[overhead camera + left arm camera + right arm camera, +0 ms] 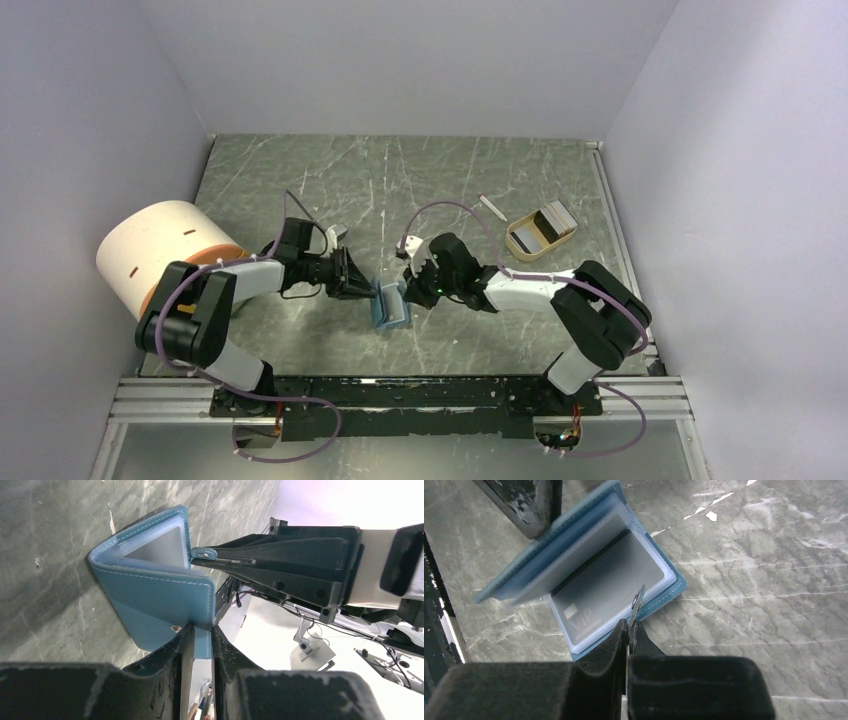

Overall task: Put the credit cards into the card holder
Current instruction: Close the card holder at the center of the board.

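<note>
Card holder (390,306) is held open on the table (470,170), near-centre, between the two arms. Left gripper (200,632) is slightly open, its tips against the outside of one cover (150,605), just beside the snap stud. Right gripper (630,625) is pinching the snap tab (638,600) of the other cover. One grey card (611,585) marked VIP is seen seated in a clear sleeve. Other cards (548,222) are left in the tan tray (515,240), far right, well apart from the holder.

Risks, as judged:
- The tab is thin and gripped only near its tip, so it could be pulled out of the pinch and the holder would fold shut.
- If the covers are drawn too far apart, the holder could be lifted or dragged across the table, or the tab strained.
- Both grippers are occupied, so one must be released to fetch a card. The holder could then close or tip.
- The seated card could be slid out if the holder is tilted mouth-down.
</note>
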Tool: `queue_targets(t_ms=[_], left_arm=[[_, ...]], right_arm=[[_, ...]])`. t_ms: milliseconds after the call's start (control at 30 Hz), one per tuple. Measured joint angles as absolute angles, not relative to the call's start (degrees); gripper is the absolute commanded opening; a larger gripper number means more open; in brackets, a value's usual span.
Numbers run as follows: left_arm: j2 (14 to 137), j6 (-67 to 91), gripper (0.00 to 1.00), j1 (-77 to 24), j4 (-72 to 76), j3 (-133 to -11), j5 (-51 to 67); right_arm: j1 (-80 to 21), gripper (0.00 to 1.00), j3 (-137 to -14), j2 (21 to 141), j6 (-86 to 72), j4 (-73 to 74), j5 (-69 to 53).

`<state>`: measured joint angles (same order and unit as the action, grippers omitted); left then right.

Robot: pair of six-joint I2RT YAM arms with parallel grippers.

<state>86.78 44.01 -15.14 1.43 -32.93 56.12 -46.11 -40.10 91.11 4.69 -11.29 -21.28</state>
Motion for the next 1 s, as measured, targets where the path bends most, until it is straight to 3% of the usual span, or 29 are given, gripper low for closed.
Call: queue_targets(t_ms=[200,567,1000], left_arm=[[90.1,44.4,0.21,-17.0,2.5,-32.9,55.2],[95.2,43.7,0.19,-18.9,2.2,-34.9,49.9],[97.0,43.7,0.19,-20.5,2.1,-35.8,47.8]], right_arm=[[-46.1,0.04,-37.9,91.1,2.3,-15.3,-21.7],[-46.2,0.36,-36.0,87.2,6.8,-14.7,-22.8],[-46.2,0.37,-38.6,87.5,9.2,-8.5,-23.3]])
